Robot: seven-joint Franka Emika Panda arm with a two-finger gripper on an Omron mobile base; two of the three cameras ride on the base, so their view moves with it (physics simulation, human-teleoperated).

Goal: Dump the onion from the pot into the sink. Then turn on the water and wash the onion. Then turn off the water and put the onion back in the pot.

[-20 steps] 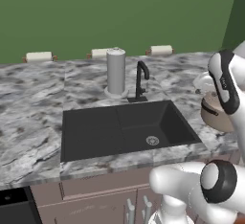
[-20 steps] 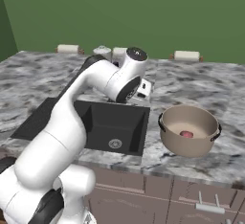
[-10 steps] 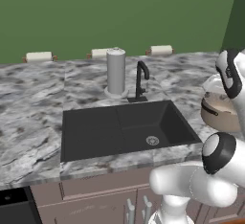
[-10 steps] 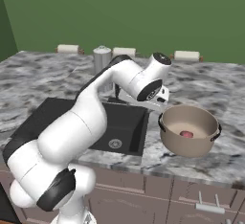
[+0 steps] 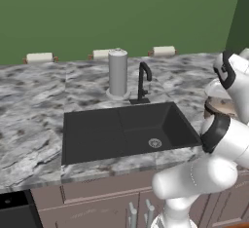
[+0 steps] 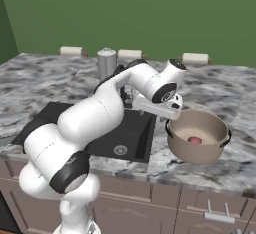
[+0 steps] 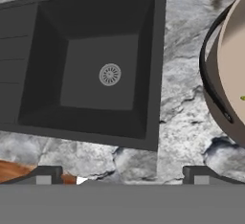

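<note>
Glossy white rounded arm segments with dark bands at the joints, two small dark grey finger tips

The grey marbled counter [image 6: 235, 98] carries the pot [image 6: 199, 137] and a grey cylinder [image 5: 117, 72].

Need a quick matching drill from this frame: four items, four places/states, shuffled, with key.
Items:
1. onion
2. pot
3. sink
4. gripper

Places/states:
A. open, over the counter between basin and pot
B. lying inside the pot
C. black basin, dry, drain bare
D. standing on the counter right of the basin

Pairs: 1-B, 2-D, 3-C, 4-A
</note>
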